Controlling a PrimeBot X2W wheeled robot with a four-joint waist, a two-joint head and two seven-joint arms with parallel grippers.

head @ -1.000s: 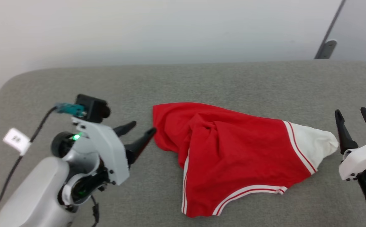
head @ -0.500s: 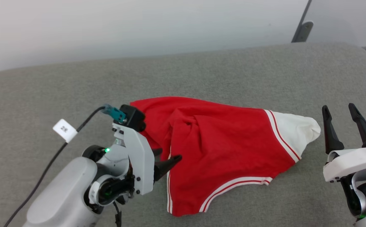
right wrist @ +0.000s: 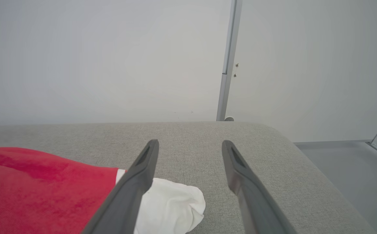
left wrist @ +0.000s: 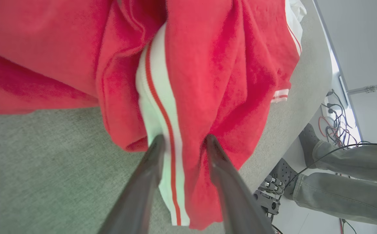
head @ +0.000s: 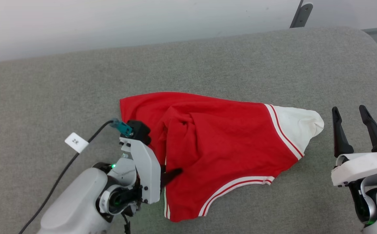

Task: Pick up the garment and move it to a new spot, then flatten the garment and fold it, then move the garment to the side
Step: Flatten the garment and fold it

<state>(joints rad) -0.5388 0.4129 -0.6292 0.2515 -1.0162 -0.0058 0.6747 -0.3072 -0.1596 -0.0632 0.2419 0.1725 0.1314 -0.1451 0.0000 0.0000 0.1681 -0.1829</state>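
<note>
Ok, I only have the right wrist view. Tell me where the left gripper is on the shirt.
Observer: The left gripper is at the shirt's opposite end from the white sleeve you can see.
Operator: Tell me what it's got.
Observer: A fold of the white band with the red stripe lies between its fingers, one on either side. Whether it's pinched, I can't tell.
Operator: Check around the table.
Observer: A person's legs are beside the table, seen in the left wrist view.
</note>
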